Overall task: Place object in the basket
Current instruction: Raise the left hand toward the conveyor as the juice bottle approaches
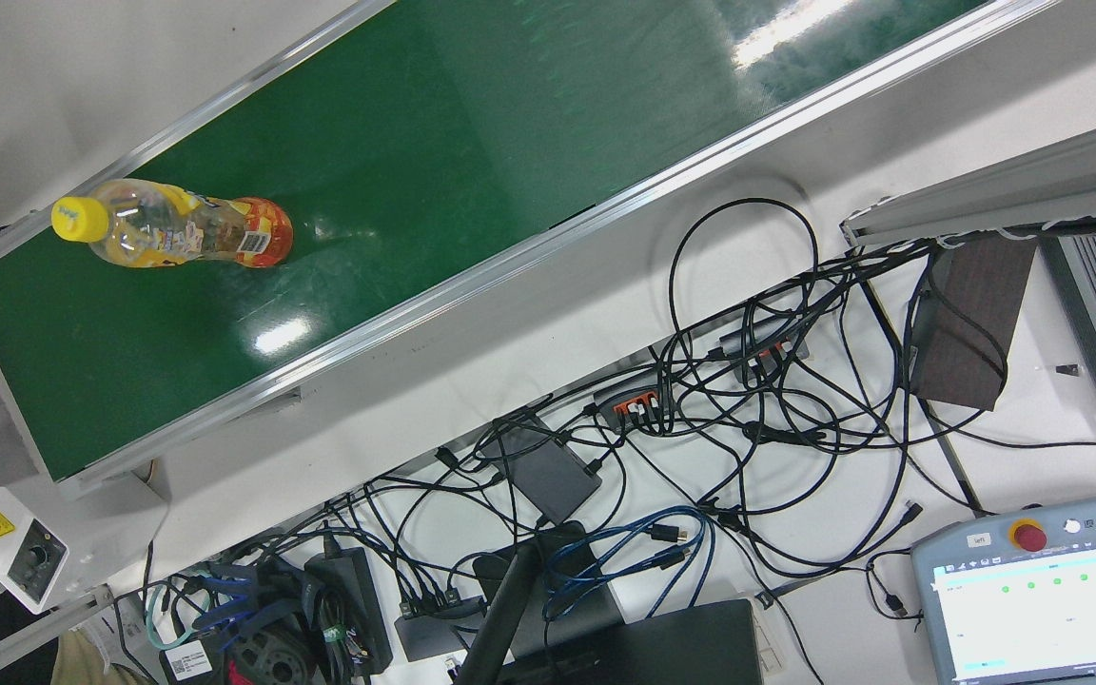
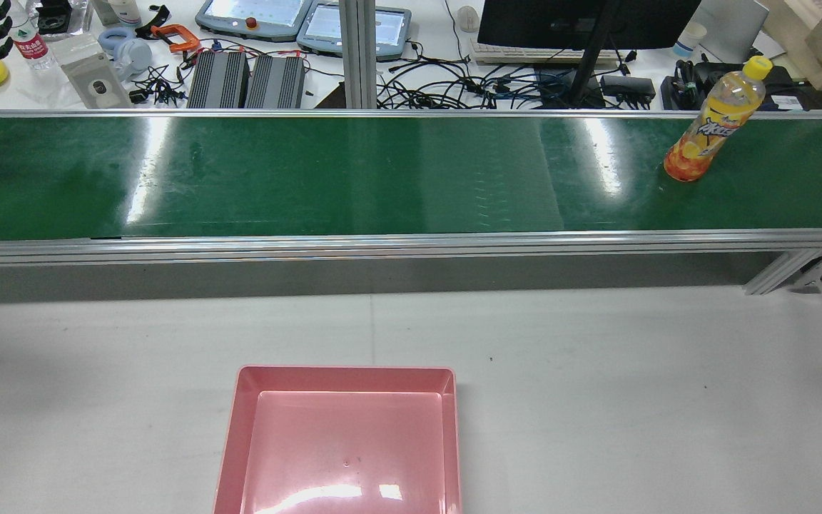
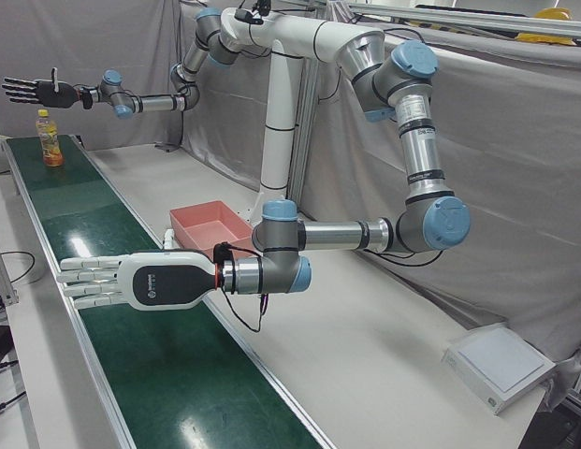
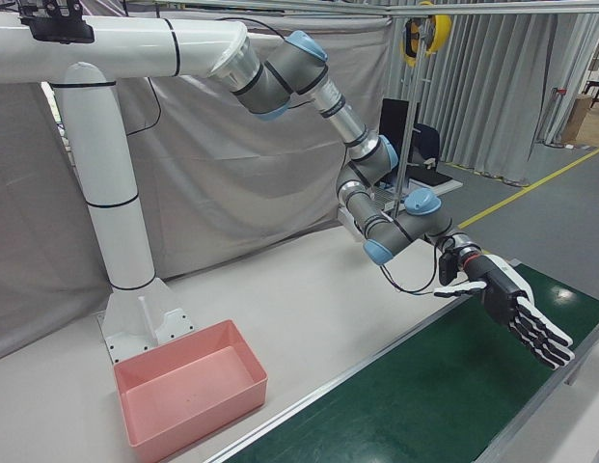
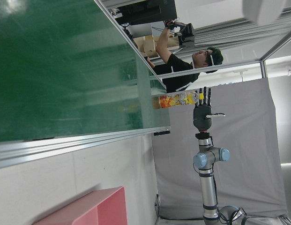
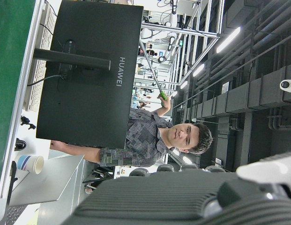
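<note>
We see both robot hands flat open, empty: left robot hand (image 3: pixel 94 282), right robot hand (image 4: pixel 519 312). Tall yellow-capped plastic juice bottle (image 2: pixel 714 130) upright on green conveyor belt (image 2: pixel 311 175); sideways bump could topple it, well apart from pink plastic basket (image 2: pixel 343 442) on white bench (image 2: pixel 632 371).

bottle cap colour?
Yellow; the bottle cap shows best in the front view.

White table (image 2: pixel 596 400), pink basket (image 2: pixel 345 382) on it, bottle (image 2: pixel 712 132) upright on green conveyor belt (image 2: pixel 311 178)
</note>
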